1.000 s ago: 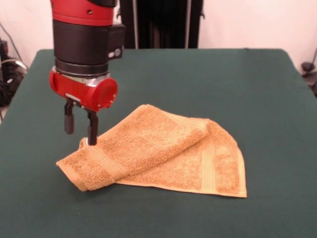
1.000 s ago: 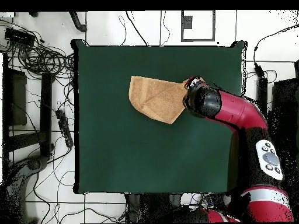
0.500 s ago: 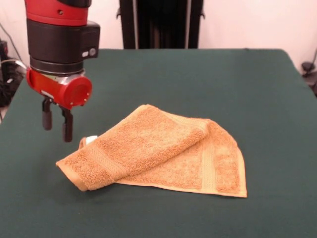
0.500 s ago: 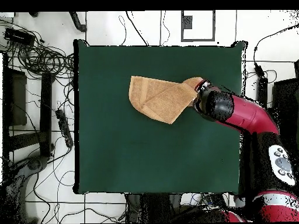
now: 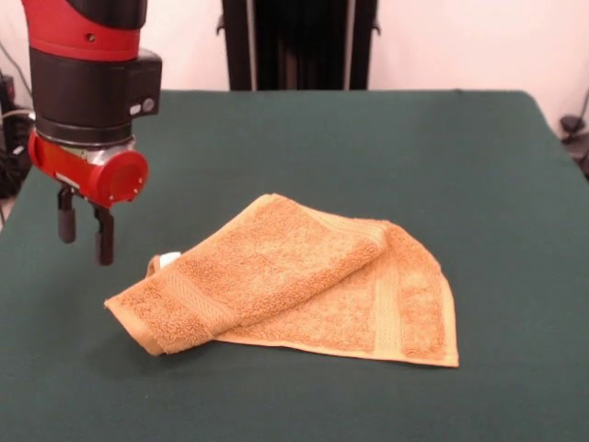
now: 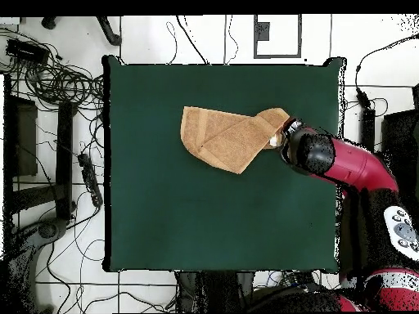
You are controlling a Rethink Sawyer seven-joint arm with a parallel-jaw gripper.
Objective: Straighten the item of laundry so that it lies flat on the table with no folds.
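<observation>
Washcloth [image 5: 294, 285] lies folded over on the green table [image 5: 479, 166], mid-table; its top flap runs as a long roll from the far middle down to the near corner, white tag [image 5: 168, 261] at that end. Gripper [image 5: 81, 230] hangs just beside that tagged corner, clear of the cloth, fingers fully open, holding nothing.
</observation>
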